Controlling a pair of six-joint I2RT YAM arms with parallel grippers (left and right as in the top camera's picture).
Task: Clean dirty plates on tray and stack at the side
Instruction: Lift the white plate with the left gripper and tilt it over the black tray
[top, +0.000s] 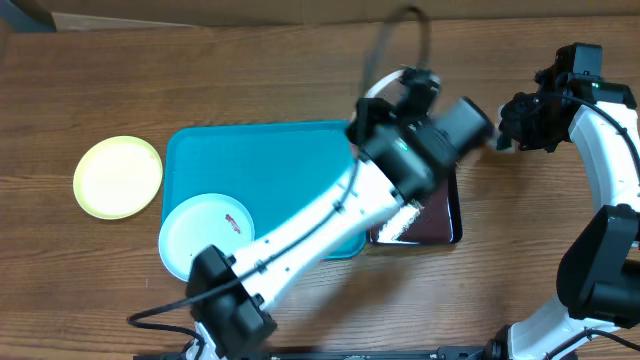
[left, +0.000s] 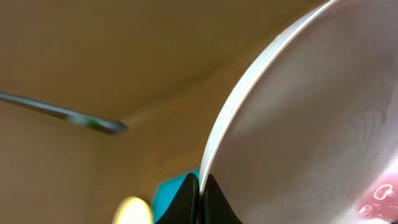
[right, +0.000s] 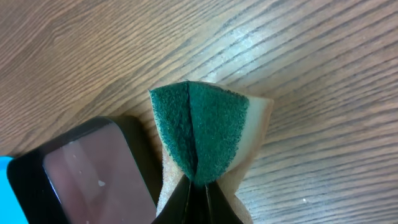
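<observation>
Left arm (top: 300, 225): it is reaching across the tray (top: 260, 160) from the near side to the far right corner. It is covering the right part of the tray from above.
Left gripper (left: 200, 186): it is pinching the rim of the white plate (left: 298, 124), with both fingers pressed tight on the edge.
White plate: it is hanging tilted in the air over the far right corner of the tray. A pink-red smear (left: 379, 196) is showing on its face.
Light blue plate (top: 205, 235): it is lying in the near left corner of the tray and sticking out a bit over the rim. It is carrying a small red smear.
Yellow-green plate (top: 118, 176): it is lying flat on the table, just beside the left side of the tray.
Black tray (top: 445, 225): it is sitting by the right side of the tray, and the left arm is hiding half of it.
White bit (top: 405, 218): it is lying in the black tray, and it is too blurry to tell what it is.
Right gripper (right: 198, 186): it is hanging to the right of the tray, past the black tray. It is squeezing a sponge (right: 202, 134) folded in half, green side out.
Hard to see: from above, the wrist is hiding the left fingers, and the white plate is showing only as a blurry edge.
Table (top: 300, 60): brown wood with long lines in it is lying under everything.
</observation>
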